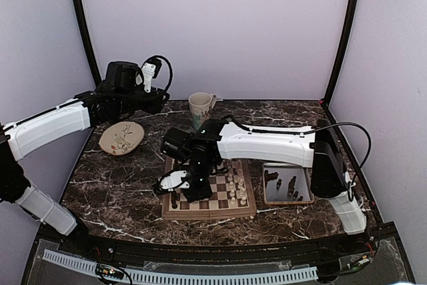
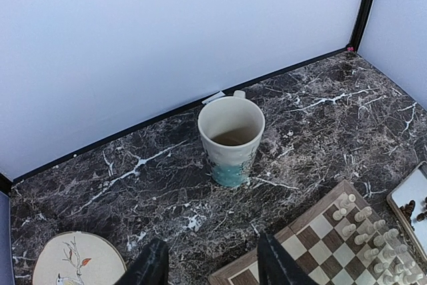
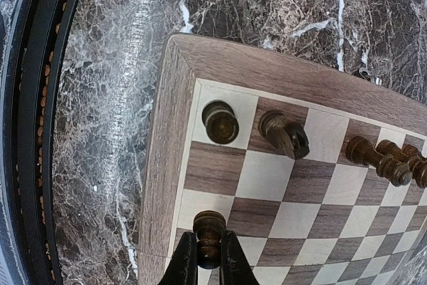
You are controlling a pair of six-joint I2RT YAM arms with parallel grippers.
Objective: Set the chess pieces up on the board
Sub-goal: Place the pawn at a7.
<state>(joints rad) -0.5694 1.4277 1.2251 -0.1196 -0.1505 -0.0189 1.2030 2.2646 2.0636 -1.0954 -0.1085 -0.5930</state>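
Note:
The board (image 3: 320, 185) lies on the marble table. In the right wrist view, several dark chess pieces stand along its back row: one in the corner (image 3: 220, 123), one beside it (image 3: 283, 133) and two more (image 3: 377, 160) further right. My right gripper (image 3: 208, 248) is shut on a dark pawn (image 3: 209, 228) over the left column, two squares in front of the corner piece. My left gripper (image 2: 213, 268) hangs open and empty above the table, between the plate and the board's corner (image 2: 320, 231). More dark pieces (image 1: 292, 186) lie in the metal tray (image 1: 303, 199).
A cream and teal mug (image 2: 231, 137) stands behind the board. A round painted plate (image 2: 77, 258) sits at the left. Cream-white chessmen (image 2: 363, 225) fill the board's right side. The right arm (image 1: 267, 143) stretches across the board, and the table's black front rail (image 3: 33, 131) runs close to the board's front edge.

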